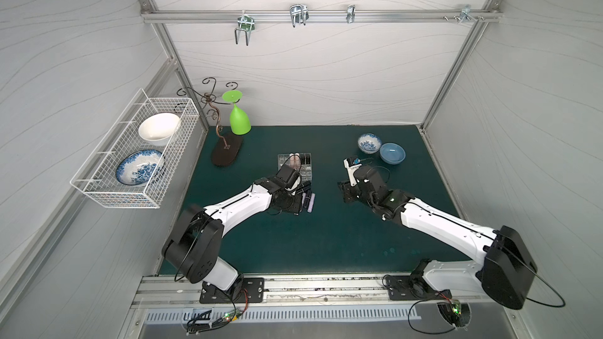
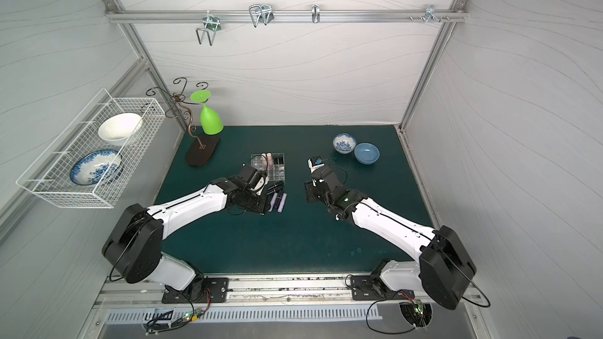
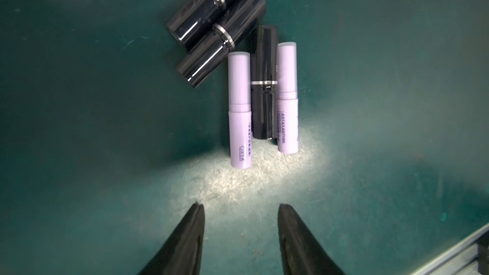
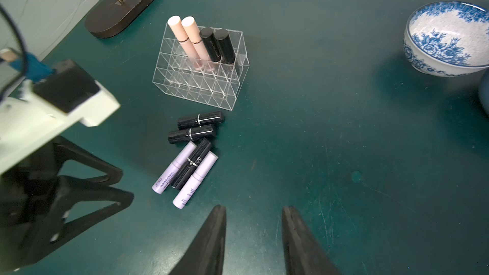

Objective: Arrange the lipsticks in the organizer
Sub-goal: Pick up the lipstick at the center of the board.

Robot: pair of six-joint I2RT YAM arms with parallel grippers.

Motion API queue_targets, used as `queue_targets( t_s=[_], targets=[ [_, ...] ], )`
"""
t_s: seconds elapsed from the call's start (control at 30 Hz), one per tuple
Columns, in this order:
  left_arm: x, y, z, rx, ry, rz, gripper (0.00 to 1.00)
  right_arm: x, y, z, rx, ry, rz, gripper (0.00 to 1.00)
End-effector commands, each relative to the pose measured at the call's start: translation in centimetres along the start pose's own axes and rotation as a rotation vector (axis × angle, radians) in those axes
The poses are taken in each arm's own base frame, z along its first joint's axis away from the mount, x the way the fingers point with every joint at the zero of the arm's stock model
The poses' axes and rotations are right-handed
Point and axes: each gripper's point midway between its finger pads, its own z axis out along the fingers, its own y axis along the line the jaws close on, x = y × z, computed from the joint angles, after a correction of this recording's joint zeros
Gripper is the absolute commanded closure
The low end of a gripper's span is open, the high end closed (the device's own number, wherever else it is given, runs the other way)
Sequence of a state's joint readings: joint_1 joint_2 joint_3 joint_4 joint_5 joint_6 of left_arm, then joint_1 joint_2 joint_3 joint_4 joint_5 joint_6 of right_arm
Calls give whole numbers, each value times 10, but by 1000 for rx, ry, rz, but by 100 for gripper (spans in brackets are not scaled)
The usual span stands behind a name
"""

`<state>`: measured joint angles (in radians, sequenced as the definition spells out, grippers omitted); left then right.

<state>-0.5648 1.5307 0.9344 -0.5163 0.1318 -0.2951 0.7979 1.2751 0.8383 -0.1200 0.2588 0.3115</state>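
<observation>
So the left pincer [image 3: 241,206] is hovering over the loose lipsticks with its jaws apart and nothing between them, and the right pincer [image 4: 254,207] is hanging off to the side, also parted and empty. The clear acrylic organizer [image 4: 195,96] is already holding two pale pink tubes [image 4: 185,38] and two black tubes [image 4: 219,44] standing in its back row. Five more are lying on the green worktop [image 3: 79,128] just in front of it. Looks like the arm is lining up a pick, most likely the nearer lilac tube [image 3: 239,109], since its length is running straight toward the gap between the jaws. The tricky part is that this tube is touching a black tube [image 3: 263,88], which has the other lilac tube [image 3: 287,96] pressed against its far side, so there's no room for a fingertip mid-body. The smart move is probably grabbing the lilac one at the end nearest the pincer, where it's sticking out past the black neighbour and is free on both sides. Gripping near the end should also be helping later, when the tube is getting tipped upright over an empty cell. It's worth coming in gently too, because these round tubes are going to roll, and the two angled black tubes [image 3: 209,9] [image 3: 219,54] are sitting right against the group.
</observation>
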Motion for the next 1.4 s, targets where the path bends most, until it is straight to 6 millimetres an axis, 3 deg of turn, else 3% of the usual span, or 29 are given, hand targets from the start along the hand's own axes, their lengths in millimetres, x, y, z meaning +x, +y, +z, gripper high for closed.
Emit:
queue_targets(
  t_s=[0.0, 0.43, 0.8, 1.37],
  targets=[
    [-9, -5, 5, 20, -26, 18, 52, -4, 0, -4, -12, -20, 19, 62],
    [-17, -6, 25, 0, -22, 8, 57, -4, -3, -11, -4, -28, 14, 62],
    [-19, 6, 33, -70, -27, 3, 61, -3, -2, -10, -5, -23, 9, 63],
    [-24, 4, 55, -57, -10, 31, 62, -2, -3, -7, 2, -14, 3, 63]
  ],
)
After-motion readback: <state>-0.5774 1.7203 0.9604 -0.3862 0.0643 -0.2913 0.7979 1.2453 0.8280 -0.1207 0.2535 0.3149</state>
